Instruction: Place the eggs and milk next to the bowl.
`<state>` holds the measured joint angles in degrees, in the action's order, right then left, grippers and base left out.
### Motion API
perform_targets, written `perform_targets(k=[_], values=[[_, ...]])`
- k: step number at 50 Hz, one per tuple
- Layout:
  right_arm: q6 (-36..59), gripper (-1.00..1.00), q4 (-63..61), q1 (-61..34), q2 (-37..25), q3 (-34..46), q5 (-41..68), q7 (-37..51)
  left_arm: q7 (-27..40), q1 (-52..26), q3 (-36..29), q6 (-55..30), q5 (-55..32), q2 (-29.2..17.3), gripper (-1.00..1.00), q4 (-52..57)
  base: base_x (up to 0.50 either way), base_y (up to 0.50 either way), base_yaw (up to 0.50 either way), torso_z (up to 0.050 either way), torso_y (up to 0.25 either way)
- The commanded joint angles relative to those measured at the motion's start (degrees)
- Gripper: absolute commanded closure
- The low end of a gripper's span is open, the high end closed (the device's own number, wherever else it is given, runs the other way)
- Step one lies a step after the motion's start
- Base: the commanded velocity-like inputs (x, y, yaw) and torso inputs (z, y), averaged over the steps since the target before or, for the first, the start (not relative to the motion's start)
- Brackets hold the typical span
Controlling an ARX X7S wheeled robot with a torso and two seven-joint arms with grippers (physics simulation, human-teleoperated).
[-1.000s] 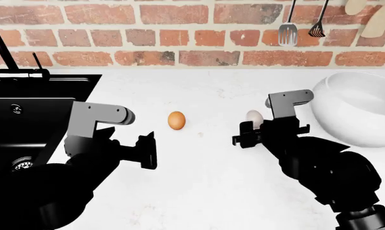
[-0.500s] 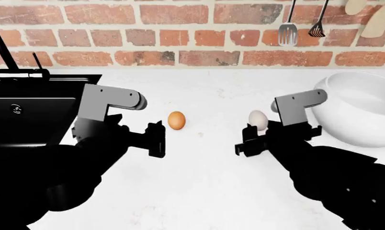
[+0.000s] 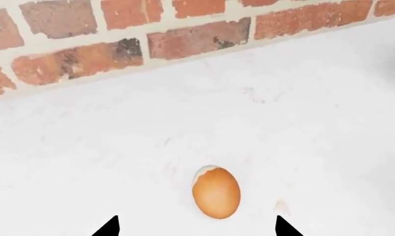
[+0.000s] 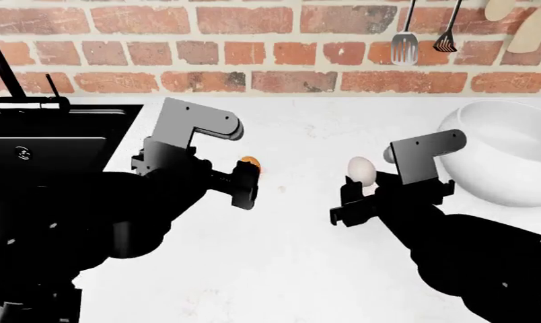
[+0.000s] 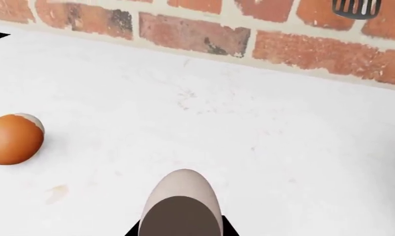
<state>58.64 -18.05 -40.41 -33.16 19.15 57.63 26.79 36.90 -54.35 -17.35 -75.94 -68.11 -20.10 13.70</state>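
Observation:
The orange-brown egg lies on the white counter, half hidden behind my left gripper. In the left wrist view this egg rests just ahead of the wide-open left gripper, between its two fingertips and touching neither. My right gripper is shut on the pale off-white egg. In the right wrist view that egg fills the gap of the right gripper, with a black tip pressed to each side. The large white bowl stands just right of the right gripper. The milk is out of view.
A black sink with a faucet sits at the far left. A brick wall backs the counter, and a spatula and whisk hang on it above the bowl.
My left gripper has advanced forward and right until its fingers flank the orange-brown egg. The right gripper stayed almost where it was with the pale egg.

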Motion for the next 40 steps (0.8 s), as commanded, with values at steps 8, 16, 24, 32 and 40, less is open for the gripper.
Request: perform_targets(k=[8,16,24,32,40], values=[[-0.19,1.0,-2.56,1.46,-1.09,-1.48,0.88,1.07,-5.02,-4.13,-6.03,2.41,3.85,1.99,-1.0,-5.95,0.0,0.0,0.0,0.0,0.0],[-1.23,1.0,-3.06,2.12,-1.18,-1.78,0.69,1.03,-7.81,-4.67,-8.72,4.96,6.73,1.85,-1.0,-7.96,0.0,0.0,0.0,0.0,0.0],[-1.43,1.0,-4.44,2.82,-1.76,-2.61,1.58,1.46,-9.32,-4.24,-12.64,7.91,10.62,2.07,-1.0,-8.76,0.0,0.0,0.0,0.0,0.0],[-2.52,1.0,-4.49,3.56,-1.98,-2.72,1.3,0.8,-11.96,-4.88,-16.46,12.21,15.33,2.94,-1.0,-12.38,0.0,0.0,0.0,0.0,0.0],[-2.94,1.0,-4.68,4.22,-2.27,-3.06,1.43,0.99,-15.93,-6.48,-17.89,15.01,16.99,4.69,-1.0,-19.5,0.0,0.0,0.0,0.0,0.0]])
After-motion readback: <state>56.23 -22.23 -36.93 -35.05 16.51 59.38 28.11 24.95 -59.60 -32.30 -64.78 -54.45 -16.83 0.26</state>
